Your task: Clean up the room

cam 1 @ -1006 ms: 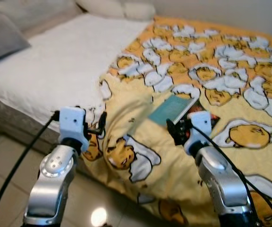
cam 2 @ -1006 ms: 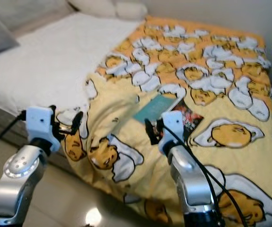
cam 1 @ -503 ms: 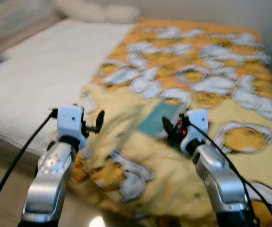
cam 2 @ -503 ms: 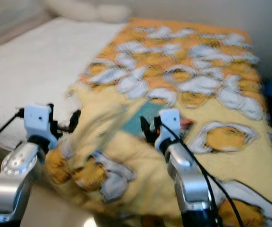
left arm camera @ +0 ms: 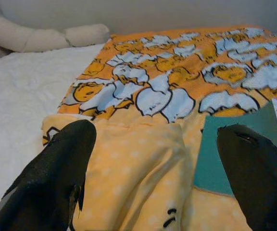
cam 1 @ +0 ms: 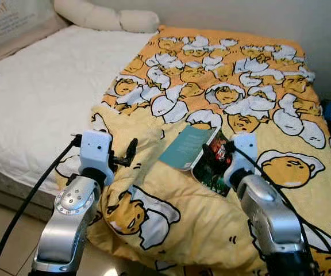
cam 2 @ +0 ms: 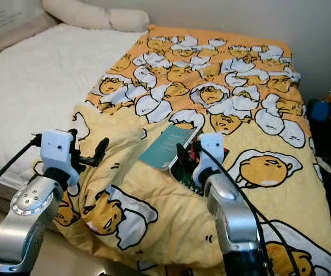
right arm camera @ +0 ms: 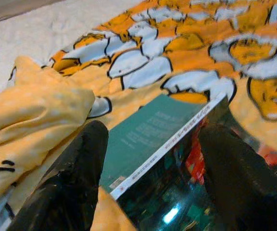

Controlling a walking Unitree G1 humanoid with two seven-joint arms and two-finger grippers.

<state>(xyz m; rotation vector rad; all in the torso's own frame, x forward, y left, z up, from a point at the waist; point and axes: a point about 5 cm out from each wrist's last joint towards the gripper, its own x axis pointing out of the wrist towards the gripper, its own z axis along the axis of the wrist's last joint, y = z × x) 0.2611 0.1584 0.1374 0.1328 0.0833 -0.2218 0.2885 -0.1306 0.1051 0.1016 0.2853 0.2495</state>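
Both eye views look forward and down from the head onto the bed [cam 1: 33,103], the quilt [cam 1: 228,75] running up toward twelve o'clock and an arm at each lower corner; the two share almost the whole scene, the right eye view reaching a little further toward three o'clock. The left wrist view sits low and close over the quilt's fold, facing along its fingers [left arm camera: 56,173] toward the pillows [left arm camera: 42,38] at the wall. The right wrist view is nearer still, just above the book [right arm camera: 153,134], whose teal cover both wrist views share.
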